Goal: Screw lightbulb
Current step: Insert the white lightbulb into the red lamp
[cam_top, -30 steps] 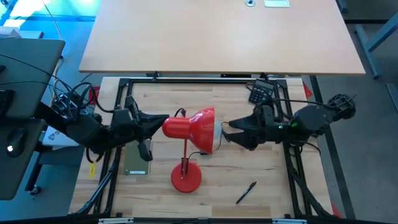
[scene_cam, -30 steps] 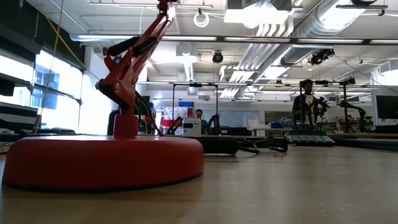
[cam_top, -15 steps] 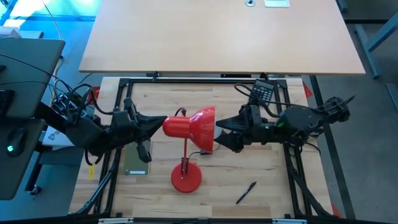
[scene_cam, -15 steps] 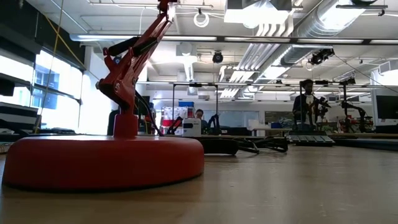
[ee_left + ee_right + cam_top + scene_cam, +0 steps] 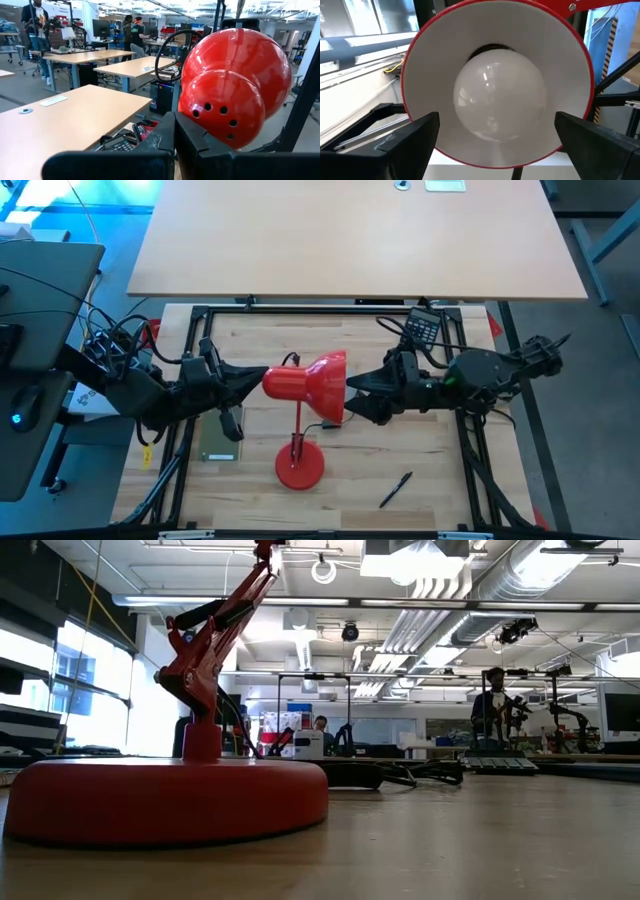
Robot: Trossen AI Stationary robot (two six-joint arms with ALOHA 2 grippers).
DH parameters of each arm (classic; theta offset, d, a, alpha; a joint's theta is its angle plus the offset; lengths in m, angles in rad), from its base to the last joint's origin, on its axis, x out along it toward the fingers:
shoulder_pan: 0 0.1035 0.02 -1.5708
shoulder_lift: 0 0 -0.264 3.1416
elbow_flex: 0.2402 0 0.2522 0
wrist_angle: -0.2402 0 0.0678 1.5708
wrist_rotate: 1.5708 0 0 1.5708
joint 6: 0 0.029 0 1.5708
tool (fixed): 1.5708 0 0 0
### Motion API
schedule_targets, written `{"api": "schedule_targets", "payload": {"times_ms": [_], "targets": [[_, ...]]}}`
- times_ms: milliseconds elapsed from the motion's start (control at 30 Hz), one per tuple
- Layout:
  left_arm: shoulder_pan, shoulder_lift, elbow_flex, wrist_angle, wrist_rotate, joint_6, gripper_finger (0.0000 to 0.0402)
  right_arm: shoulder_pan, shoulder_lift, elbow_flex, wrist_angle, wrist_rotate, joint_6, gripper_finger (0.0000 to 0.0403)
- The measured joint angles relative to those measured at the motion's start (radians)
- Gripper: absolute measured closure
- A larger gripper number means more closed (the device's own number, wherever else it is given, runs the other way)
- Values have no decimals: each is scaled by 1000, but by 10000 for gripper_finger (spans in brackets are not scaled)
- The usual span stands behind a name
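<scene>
White lightbulb (image 5: 498, 100) inside the red lamp shade (image 5: 580, 45), directly ahead of the spread-wide, empty right claw (image 5: 497, 137).

Top cam straight down; low cam table-level; both wrist cams close on red lamp (image 5: 305, 385).

Two dark jointed arms trailing black cables, with blocky black fingers (image 5: 405, 145).
</scene>
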Motion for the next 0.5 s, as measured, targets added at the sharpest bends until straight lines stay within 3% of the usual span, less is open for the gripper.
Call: {"api": "schedule_targets", "payload": {"times_ms": [500], "targets": [[0, 0, 0, 8, 1, -50, 402, -42, 0, 0, -19, -29, -43, 13]]}}
